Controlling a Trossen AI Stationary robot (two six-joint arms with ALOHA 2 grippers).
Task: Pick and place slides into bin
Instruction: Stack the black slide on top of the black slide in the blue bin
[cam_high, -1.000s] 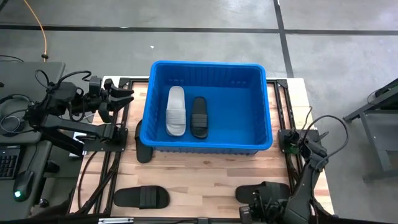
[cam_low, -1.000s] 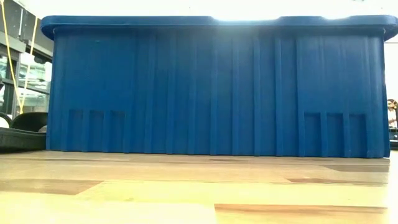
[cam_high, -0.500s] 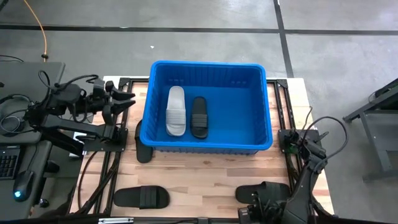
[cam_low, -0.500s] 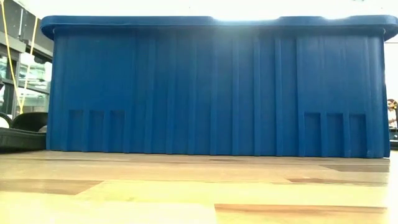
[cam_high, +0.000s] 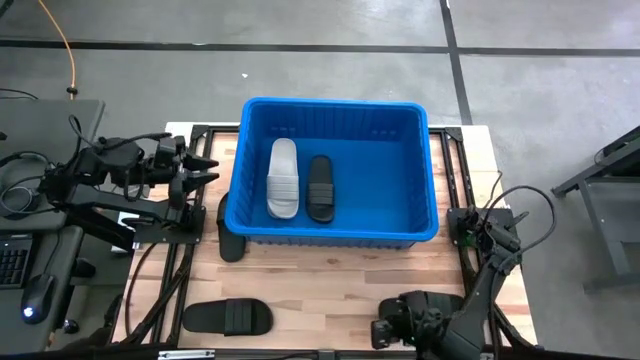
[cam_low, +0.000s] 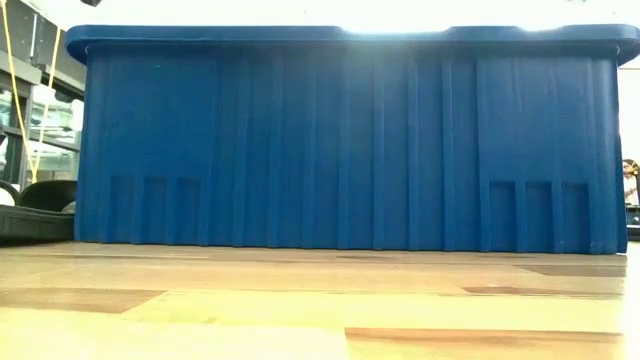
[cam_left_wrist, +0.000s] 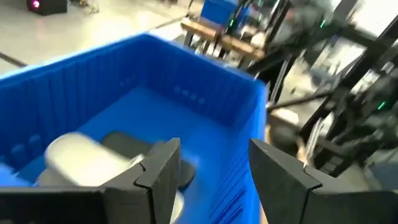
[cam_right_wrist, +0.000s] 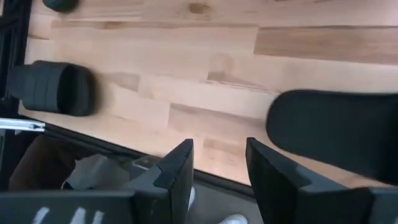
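Note:
The blue bin (cam_high: 420, 215) stands mid-table and holds a light grey slide (cam_high: 283, 178) and a black slide (cam_high: 319, 187), lying flat side by side. Both also show in the left wrist view, the grey slide (cam_left_wrist: 81, 158) and the black slide (cam_left_wrist: 124, 144). My left gripper (cam_high: 203, 170) is open and empty, outside the bin's left wall. My right gripper (cam_right_wrist: 221, 165) is open and empty at the near edge, beside a black slide (cam_right_wrist: 336, 134); my arm partly hides that slide in the high view (cam_high: 418, 299). Another black slide (cam_high: 227, 317) lies flat at the near left.
A further black slide (cam_high: 231, 243) lies against the bin's near left corner and also shows in the low view (cam_low: 35, 210). The bin's near wall (cam_low: 340, 140) fills the low view. Bare wood (cam_high: 320, 290) lies between the two near slides.
My left gripper has gone a little toward the table's near edge, staying beside the bin's left wall. My right gripper has gone toward the table's left along the near edge, and its arm now hides more of the near right slide. No slide has moved.

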